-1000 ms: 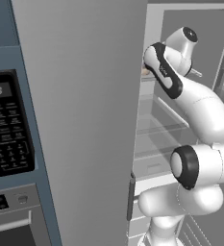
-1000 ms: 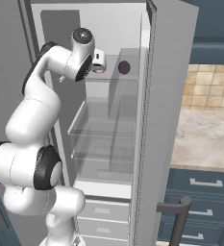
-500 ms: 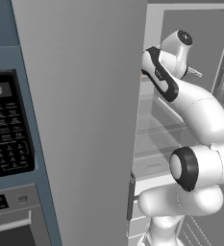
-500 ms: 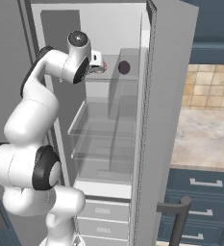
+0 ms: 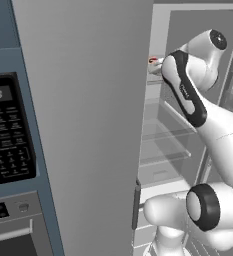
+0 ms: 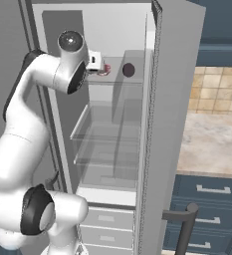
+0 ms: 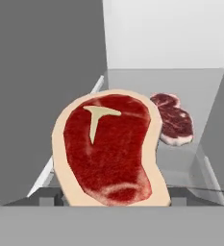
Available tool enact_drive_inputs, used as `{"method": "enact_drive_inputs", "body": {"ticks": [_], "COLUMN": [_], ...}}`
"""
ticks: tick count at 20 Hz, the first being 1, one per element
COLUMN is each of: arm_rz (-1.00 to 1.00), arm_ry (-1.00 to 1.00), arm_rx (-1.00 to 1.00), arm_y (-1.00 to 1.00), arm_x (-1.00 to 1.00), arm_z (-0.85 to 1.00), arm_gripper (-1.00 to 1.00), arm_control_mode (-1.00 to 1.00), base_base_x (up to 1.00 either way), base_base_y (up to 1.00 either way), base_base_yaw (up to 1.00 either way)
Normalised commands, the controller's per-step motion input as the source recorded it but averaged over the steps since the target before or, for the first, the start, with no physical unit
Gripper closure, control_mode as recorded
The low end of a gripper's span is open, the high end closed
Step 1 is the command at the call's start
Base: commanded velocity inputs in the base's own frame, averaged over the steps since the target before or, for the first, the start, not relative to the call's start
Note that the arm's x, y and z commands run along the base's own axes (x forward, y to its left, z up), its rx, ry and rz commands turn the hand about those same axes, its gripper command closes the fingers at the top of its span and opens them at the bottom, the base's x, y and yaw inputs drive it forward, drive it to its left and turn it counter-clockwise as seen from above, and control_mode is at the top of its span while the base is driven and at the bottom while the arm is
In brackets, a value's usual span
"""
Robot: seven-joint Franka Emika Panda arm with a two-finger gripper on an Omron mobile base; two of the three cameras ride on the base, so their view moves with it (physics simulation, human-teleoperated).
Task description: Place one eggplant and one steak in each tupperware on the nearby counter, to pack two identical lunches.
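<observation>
Your white arm's two-finger gripper reached onto the top glass shelf of the open grey fridge, clamped on a flat red steak with a pale fat rim. A second, darker red steak lay farther back on that shelf. A small dark purple eggplant sat beside the gripper on that shelf.

The near steak blocks most of the way ahead on the top fridge shelf. Behind it to the right lies a second steak, with bare shelf around it. The open fridge door walls the right side; the eggplant sits near it.
</observation>
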Motion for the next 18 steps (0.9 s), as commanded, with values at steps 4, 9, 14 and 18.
{"method": "enact_drive_inputs", "body": {"ticks": [4, 9, 14, 18], "arm_rz": [-0.09, -0.10, -0.07, 0.00], "arm_ry": [-0.01, 0.02, 0.08, 0.00], "arm_rx": [-0.11, -0.13, -0.06, 0.00], "arm_y": [0.02, 0.04, 0.16, 0.00], "arm_x": [-1.00, -1.00, -0.60, 0.00], "arm_z": [-0.43, -0.94, -0.59, 0.00], "arm_gripper": [1.00, 1.00, 1.00, 1.00], "arm_control_mode": [-1.00, -1.00, 1.00, 1.00], "base_base_x": [0.00, 0.00, -0.40, -1.00], "base_base_y": [0.00, 0.00, 0.23, 0.56], "base_base_yaw": [0.00, 0.00, -0.03, -0.08]}}
